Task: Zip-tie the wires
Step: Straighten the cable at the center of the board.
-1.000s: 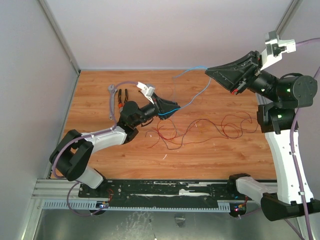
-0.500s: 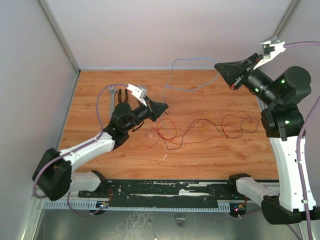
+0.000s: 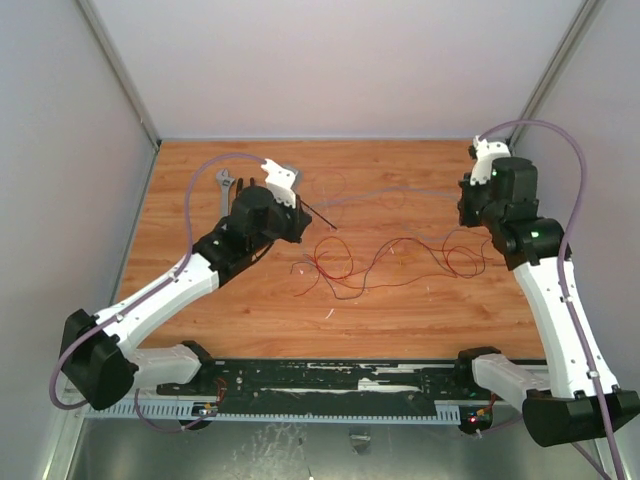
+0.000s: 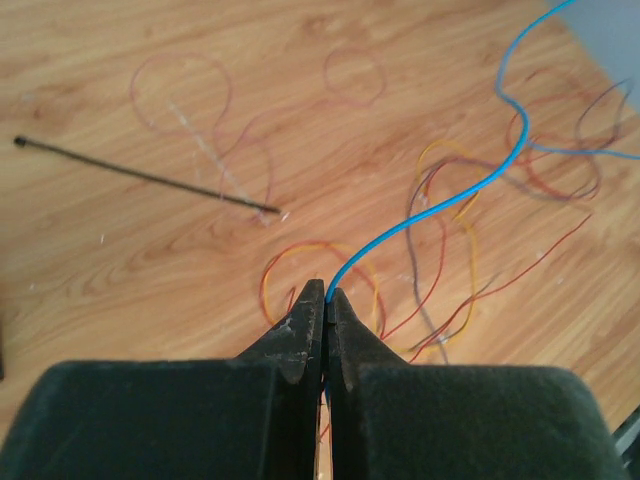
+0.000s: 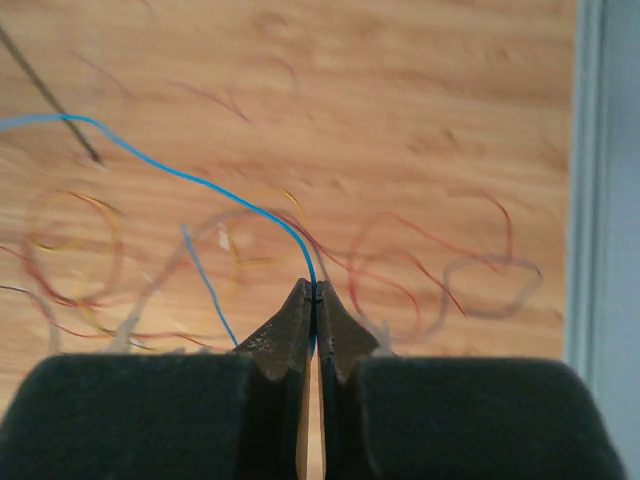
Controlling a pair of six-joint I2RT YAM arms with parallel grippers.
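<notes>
The wires lie as a loose tangle of thin red, maroon and orange strands on the wooden table, and the same wires show in both wrist views. One blue wire runs above them between my two grippers. My left gripper is shut on one end of it. My right gripper is shut on the other end. The zip tie, a thin dark strip, lies flat just beyond the left gripper, untouched.
A grey wrench lies at the back left beside the left arm. Lavender cables loop over both arms. Walls close the table on the left, back and right, and the right wall's base is near the right gripper.
The left gripper has closed on the blue wire. The right arm has come down from a raised pose, swinging in and down, lowering the blue wire toward the tangle.
</notes>
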